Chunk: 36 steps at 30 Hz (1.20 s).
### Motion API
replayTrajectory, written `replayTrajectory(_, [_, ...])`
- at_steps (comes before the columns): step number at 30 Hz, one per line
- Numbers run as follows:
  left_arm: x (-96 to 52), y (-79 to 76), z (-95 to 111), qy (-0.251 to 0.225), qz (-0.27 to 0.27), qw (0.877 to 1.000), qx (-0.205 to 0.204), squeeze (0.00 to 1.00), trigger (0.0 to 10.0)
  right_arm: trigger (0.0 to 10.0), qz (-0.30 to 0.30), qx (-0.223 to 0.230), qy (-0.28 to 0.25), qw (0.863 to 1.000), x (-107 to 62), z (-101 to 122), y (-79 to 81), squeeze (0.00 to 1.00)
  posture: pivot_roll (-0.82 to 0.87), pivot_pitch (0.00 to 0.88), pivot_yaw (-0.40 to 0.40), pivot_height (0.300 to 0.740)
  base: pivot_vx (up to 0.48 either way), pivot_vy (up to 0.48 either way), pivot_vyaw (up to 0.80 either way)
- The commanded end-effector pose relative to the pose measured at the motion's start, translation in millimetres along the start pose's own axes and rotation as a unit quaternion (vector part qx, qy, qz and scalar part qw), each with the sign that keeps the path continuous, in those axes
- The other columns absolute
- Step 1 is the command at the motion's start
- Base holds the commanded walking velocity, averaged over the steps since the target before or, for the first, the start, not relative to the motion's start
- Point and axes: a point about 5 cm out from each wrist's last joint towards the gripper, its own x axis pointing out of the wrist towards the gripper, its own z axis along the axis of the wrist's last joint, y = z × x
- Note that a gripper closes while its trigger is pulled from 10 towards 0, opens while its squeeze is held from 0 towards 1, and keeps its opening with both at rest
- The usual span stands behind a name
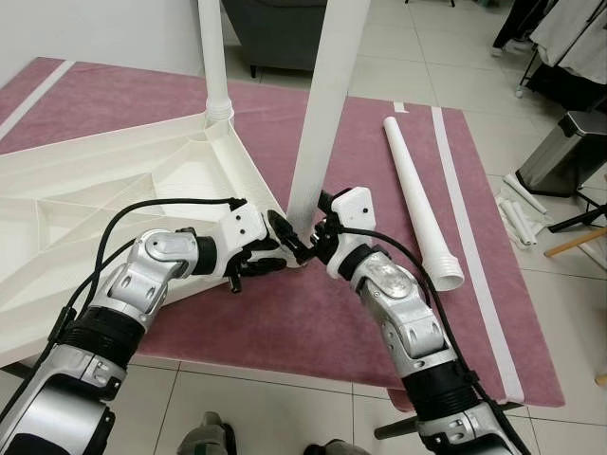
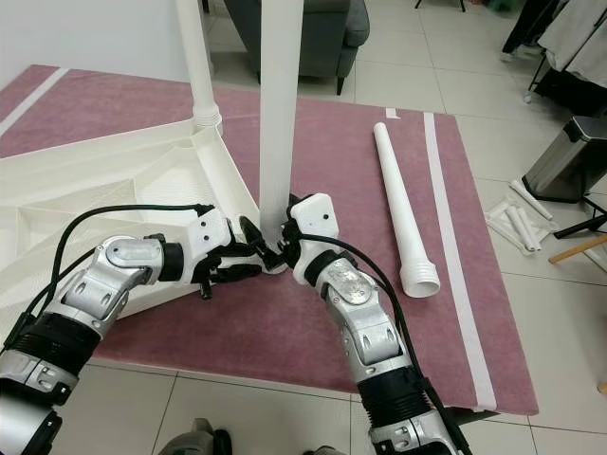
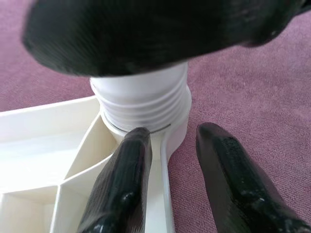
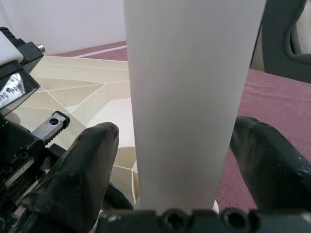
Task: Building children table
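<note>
The white tabletop (image 1: 104,204) lay upside down on a purple rug (image 1: 379,190), its ribbed underside facing up. Two white legs stood upright in its corner sockets: a far leg (image 1: 214,57) and a near leg (image 1: 322,104) at the corner closest to the robot. A third, loose leg (image 1: 420,201) lay flat on the rug well to the right.

Both arms met at the base of the near leg. The right pincer (image 2: 282,248) was spread around the leg, one black finger (image 4: 80,170) on each side of the white tube; whether the pads pressed it could not be told. The left pincer (image 2: 254,256) was released, its fingers (image 3: 121,189) apart and straddling the tabletop's edge just beside the threaded collar where the leg entered the socket.

A grey armchair (image 1: 275,28) stood beyond the rug, and a metal bin (image 1: 564,152) sat on the tiled floor to the right.
</note>
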Motion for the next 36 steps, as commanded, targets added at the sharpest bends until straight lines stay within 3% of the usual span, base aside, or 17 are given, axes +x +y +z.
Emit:
replayTrajectory(1, [-4.4, 1.0, -5, 0.013, 0.031, 0.999, -0.007, 0.0, 10.0, 10.0, 0.01, 0.003, 0.003, 1.0, 0.5, 0, -3.1, 0.0, 0.13, 0.058, 0.005, 0.74, 0.0, 0.0, 0.0])
replayTrajectory(8, [-8.1, 0.4, -11, 0.039, 0.05, 0.998, -0.009, 0.0, 10.0, 10.0, 0.06, 0.006, 0.009, 0.998, 0.9, 4, -15.1, 0.0, 0.14, 0.051, 0.0, 0.74, 0.0, 0.0, 0.0])
replayTrajectory(19, [2.9, 1.8, -18, 0.067, 0.061, 0.996, -0.01, 0.0, 10.0, 10.0, 0.121, 0.0, 0.049, 0.992, 8.1, 2, -40.0, 0.0, 0.15, 0.06, 0.002, 0.74, 0.0, 0.0, 0.0])
replayTrajectory(20, [4.2, 2.5, -19, 0.071, 0.064, 0.995, -0.012, 0.0, 8.2, 10.0, 0.13, -0.004, 0.055, 0.99, 9.6, 2, -43.8, 0.0, 0.15, 0.061, 0.003, 0.74, 0.0, 0.0, 0.0])
replayTrajectory(21, [4.8, 3.4, -20, 0.075, 0.067, 0.995, -0.014, 0.0, 3.2, 10.0, 0.139, -0.007, 0.06, 0.988, 11.3, 2, -46.6, 0.0, 0.15, 0.062, 0.003, 0.74, 0.0, 0.0, 0.0])
replayTrajectory(22, [4.8, 3.4, -20, 0.075, 0.067, 0.995, -0.014, 0.0, 3.2, 10.0, 0.139, -0.007, 0.06, 0.988, 11.3, 2, -46.6, 0.0, 0.15, 0.062, 0.003, 0.74, 0.0, 0.0, 0.0])
replayTrajectory(23, [4.8, 4.1, -20, 0.078, 0.07, 0.994, -0.016, 0.0, 0.0, 10.0, 0.149, -0.009, 0.064, 0.987, 12.8, 3, -47.8, 0.0, 0.15, 0.063, 0.003, 0.74, 0.0, 0.0, 0.0])
replayTrajectory(32, [2.1, 3.4, -21, 0.082, 0.066, 0.994, -0.018, 0.0, 0.0, 10.0, 0.183, -0.011, 0.074, 0.98, 16.7, 2, -47.3, 0.0, 0.15, 0.064, 0.002, 0.74, 0.0, 0.0, 0.0])
replayTrajectory(34, [0.1, 1.6, -20, 0.08, 0.056, 0.995, -0.012, 0.0, 0.0, 10.0, 0.194, -0.013, 0.077, 0.978, 17.8, 2, -46.7, 0.0, 0.16, 0.064, 0.0, 0.74, 0.0, 0.0, 0.0])
replayTrajectory(36, [-9.0, -3.4, -16, 0.078, 0.016, 0.997, 0.018, 0.0, 0.0, 10.0, 0.229, -0.018, 0.079, 0.97, 16.6, 5, -42.5, 0.0, 0.16, 0.064, -0.007, 0.74, 0.0, 0.0, 0.0])
